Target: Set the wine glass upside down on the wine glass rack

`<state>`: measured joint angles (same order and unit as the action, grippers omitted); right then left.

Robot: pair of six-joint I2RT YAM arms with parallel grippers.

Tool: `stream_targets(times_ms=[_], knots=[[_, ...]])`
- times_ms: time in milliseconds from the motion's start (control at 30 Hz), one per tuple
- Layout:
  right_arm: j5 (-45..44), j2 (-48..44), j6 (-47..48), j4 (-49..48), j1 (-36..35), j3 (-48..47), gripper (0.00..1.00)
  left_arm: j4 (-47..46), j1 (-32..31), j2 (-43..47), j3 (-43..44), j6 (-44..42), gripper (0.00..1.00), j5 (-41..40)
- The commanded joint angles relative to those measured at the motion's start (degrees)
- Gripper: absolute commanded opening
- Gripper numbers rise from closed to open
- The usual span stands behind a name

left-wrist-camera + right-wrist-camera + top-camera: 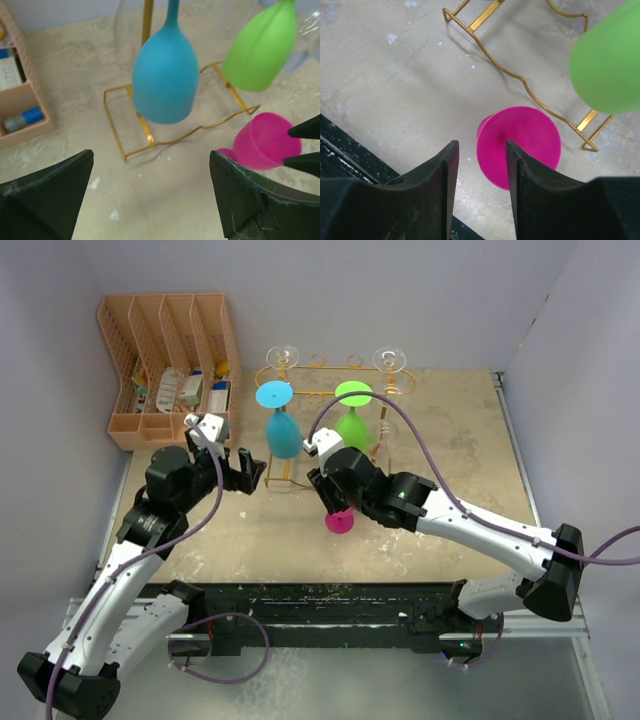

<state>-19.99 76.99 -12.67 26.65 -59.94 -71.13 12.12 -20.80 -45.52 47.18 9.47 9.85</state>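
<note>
- Peach file organiser (112, 350) stood at the far left corner of the desk (460, 440), with small items in its slots.
- Left gripper (238, 472) hovered released, fingers wide apart and holding nothing, just left of the rack's base.
- Blue wine glass (283, 432) hung upside down on the left side of the gold wine glass rack (115, 127).
- Pink wine glass (520, 145) sat low at the desk, just in front of the rack's wire base, not on the rack.
- Right gripper (481, 145) was over it with fingers parted. Bare desk showed between one finger and the glass, so it was not clenched.
- Green wine glass (353, 428) hung upside down, right of the blue.
</note>
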Motion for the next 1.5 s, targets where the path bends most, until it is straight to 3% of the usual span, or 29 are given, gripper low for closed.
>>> stream_targets(times_ms=[0,200,467,600,900,1033,1100,1267,1467], knots=[[2.7,2.0,-3.2,0.1,0.2,0.0,0.44,13.8,-0.3,3.8,2.5,-3.4,1.00,-7.7],[2.5,4.8,-3.9,1.0,0.2,-0.3,0.43,14.7,-0.3,11.5,-1.8,-2.6,1.00,-6.6],[0.5,5.2,-5.0,2.3,0.2,0.1,0.43,14.8,-0.4,11.4,-1.6,-1.8,1.00,-5.4],[0.7,5.8,-5.2,2.3,0.2,0.8,0.27,14.3,-0.3,10.7,-1.6,-1.8,1.00,-5.2],[-0.3,5.4,-5.1,3.1,0.2,1.6,0.23,13.5,-0.3,9.9,-1.8,-1.3,1.00,-4.6],[-0.1,5.3,-5.2,3.9,0.2,1.3,0.00,13.6,-0.3,9.3,-1.6,-0.5,1.00,-4.1],[0.4,5.1,-5.7,6.2,0.2,-0.3,0.00,14.0,-0.3,9.2,-0.9,-0.1,1.00,-2.8],[7.5,1.0,-7.2,5.3,-1.6,-5.3,0.00,20.8,-0.4,6.6,8.3,6.4,1.00,0.3],[9.5,-7.6,-12.3,-6.8,-8.7,-2.8,0.00,33.3,-0.3,0.8,26.7,16.8,1.00,-1.2]])
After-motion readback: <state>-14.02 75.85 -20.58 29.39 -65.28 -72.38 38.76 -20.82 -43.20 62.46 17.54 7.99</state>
